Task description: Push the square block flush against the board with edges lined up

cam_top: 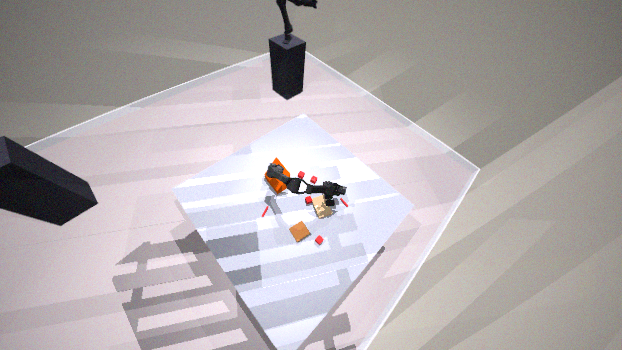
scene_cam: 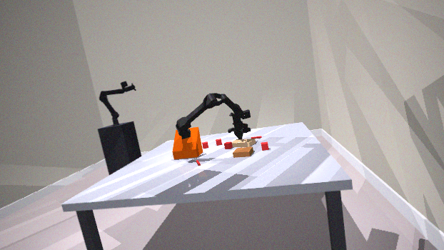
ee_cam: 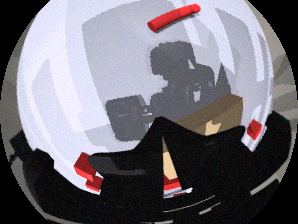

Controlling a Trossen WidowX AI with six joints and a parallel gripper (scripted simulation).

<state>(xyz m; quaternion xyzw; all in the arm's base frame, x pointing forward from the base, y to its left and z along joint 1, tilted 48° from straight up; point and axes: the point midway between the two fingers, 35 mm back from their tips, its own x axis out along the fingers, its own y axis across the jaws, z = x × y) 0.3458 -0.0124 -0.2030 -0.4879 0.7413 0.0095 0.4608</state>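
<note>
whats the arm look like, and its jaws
The arm is dark, near black all over, built of slim angular links with chunkier joints and an open, loop-like section partway along. Boxy dark parts cluster near its end. The jaws are black too; up close they show as broad, smooth shapes tapering to points. No cable, sleeve or marking can be made out on either.

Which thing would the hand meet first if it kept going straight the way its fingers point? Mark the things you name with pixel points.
Probably the pale board (cam_top: 321, 207) (scene_cam: 243, 143) (ee_cam: 227, 112) or the table just beside it; the closed hand (scene_cam: 240, 138) points down there, though depth is unclear.
</note>
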